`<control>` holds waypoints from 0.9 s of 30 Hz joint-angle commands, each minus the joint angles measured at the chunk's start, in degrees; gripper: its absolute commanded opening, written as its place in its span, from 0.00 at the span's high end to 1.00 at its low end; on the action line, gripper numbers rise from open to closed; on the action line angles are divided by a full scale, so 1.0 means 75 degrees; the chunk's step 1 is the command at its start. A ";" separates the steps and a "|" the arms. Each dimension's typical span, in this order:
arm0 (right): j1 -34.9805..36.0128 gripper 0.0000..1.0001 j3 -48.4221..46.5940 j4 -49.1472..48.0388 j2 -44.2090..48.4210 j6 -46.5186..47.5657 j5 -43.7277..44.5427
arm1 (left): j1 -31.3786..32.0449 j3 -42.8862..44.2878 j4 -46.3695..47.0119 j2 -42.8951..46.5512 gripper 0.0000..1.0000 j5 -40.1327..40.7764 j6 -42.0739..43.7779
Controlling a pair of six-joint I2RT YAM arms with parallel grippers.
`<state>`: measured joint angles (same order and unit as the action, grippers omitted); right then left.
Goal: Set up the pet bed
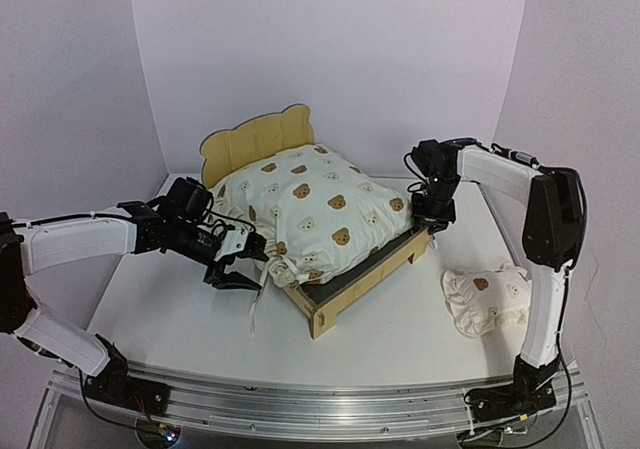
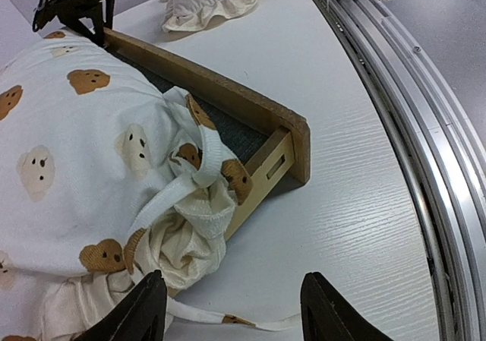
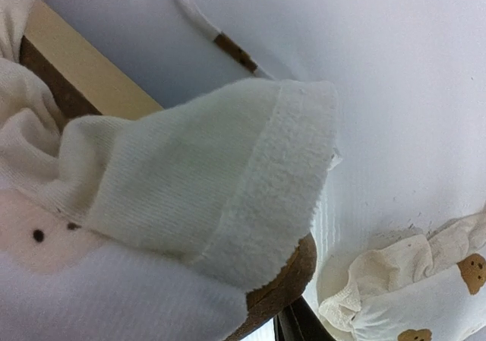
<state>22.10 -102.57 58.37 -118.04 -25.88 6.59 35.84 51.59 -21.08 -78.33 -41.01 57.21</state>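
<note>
I am looking at the pet bed (image 2: pixel 228 92) sitting mid-bench between the two arms, turned at an angle, its eared headboard at the far end. The bear-print cushion (image 1: pixel 320 204) is lying across it and spilling over the bed's left edge, leaving a strip of dark base showing at the foot.

At the bed's near left corner the left gripper (image 2: pixel 235 303) is hovering with its jaws parted and gripping nothing. The bunched cushion corner is just ahead of them, and a loose tie (image 2: pixel 228 320) is trailing on the bench (image 1: pixel 400 339) between them. The right gripper (image 1: pixel 432 219) is pressing in at the bed's right side. Its own view is filled with folded cushion fabric, so I cannot tell whether its jaws are pinching it.

My worry is that the left jaws could catch only the tie, and a pull would then drag the cushion further off. The frame looks light, so uneven tugging could slide it. The ruffled pillow (image 1: pixel 487 299) is lying on the bench off the bed's right side, apart from it.
</note>
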 commanded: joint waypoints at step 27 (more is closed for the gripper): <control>0.1022 0.38 0.1110 -0.1368 0.2241 0.2319 -0.1804 | 0.0472 0.0262 -0.0020 -0.0887 0.49 0.1753 0.0369</control>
<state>25.34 -99.14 48.27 -107.78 -7.69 -6.24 39.75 52.82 -23.00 -83.39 -29.14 64.07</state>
